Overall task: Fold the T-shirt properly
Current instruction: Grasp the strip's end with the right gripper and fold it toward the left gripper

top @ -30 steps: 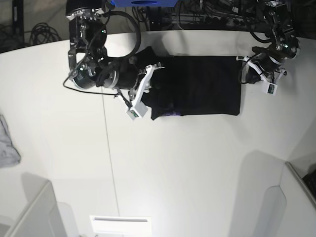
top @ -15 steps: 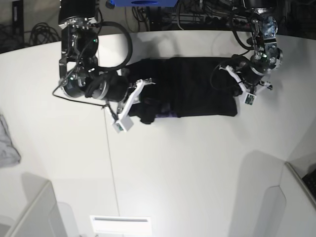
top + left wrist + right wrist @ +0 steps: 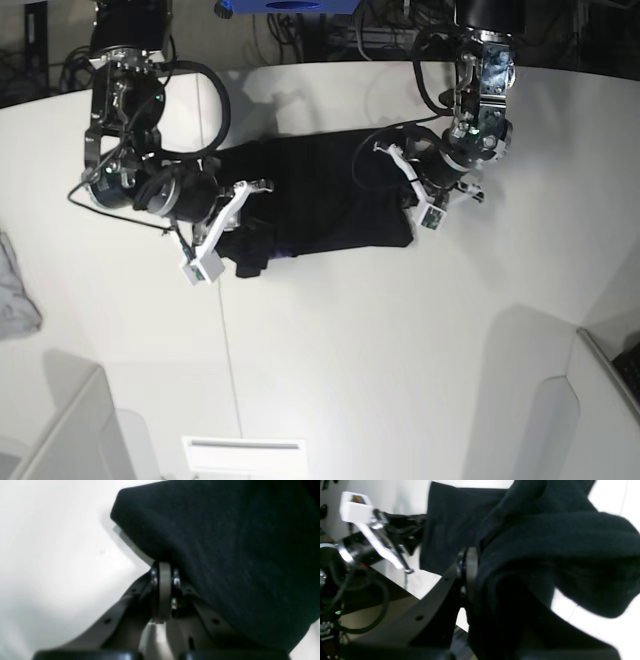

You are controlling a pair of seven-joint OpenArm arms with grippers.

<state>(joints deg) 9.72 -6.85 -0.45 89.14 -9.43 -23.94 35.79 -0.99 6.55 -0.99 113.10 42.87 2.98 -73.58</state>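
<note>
Left wrist view: left gripper (image 3: pixel 163 567) with jaws shut on at most a thin layer of the black T-shirt (image 3: pixel 225 545). Cloth rolls over the gripper tip in a rounded lip, the white table (image 3: pixel 50 542) beneath and beside it.

Right wrist view: right gripper (image 3: pixel 470 562) clamped on a bunch of the T-shirt (image 3: pixel 545 542); several layers pile over the fingers and sag past them in a heavy fold. A flatter panel of the shirt lies beyond on the table, near the other arm's white camera block (image 3: pixel 355 506).

Base view: T-shirt (image 3: pixel 320 190) lies as a dark band across the middle of the table (image 3: pixel 350 350), one end gathered at the right gripper (image 3: pixel 245 195), the other at the left gripper (image 3: pixel 405 180). A sliver of purple print shows at the lower edge. A small grey cloth (image 3: pixel 15 290) sits well apart at the table's edge.

Handling, as judged: soft, limp, light; it droops wherever unsupported and bunches under a pinch. Layers may slip against each other. Best held at corners or along the hem, both ends kept taut so the fold lands flat.
</note>
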